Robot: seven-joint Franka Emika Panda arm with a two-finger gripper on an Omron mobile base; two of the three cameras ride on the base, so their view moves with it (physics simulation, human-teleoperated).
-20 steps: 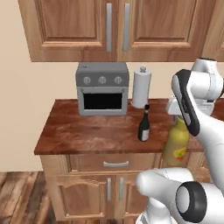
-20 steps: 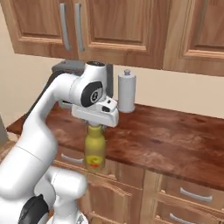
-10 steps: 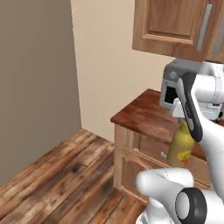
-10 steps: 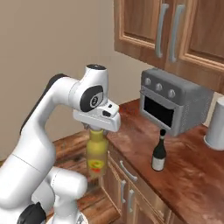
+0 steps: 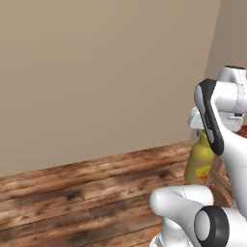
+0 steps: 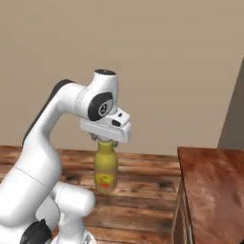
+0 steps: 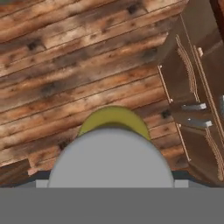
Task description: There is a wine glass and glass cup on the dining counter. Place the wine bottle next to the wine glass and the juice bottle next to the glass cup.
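My jaws are closed around the neck of the juice bottle [image 6: 106,167], which hangs upright under the gripper [image 6: 106,141] above the wood floor [image 6: 143,209]. I'd keep it vertical and swing gently past the cabinet [image 6: 212,190] during transit.

Plank floor [image 5: 82,193]; wood counter [image 6: 214,181] at edge.

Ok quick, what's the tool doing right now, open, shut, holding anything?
Tool: closed on the juice bottle at its cap, carrying it upright above the wood floor.
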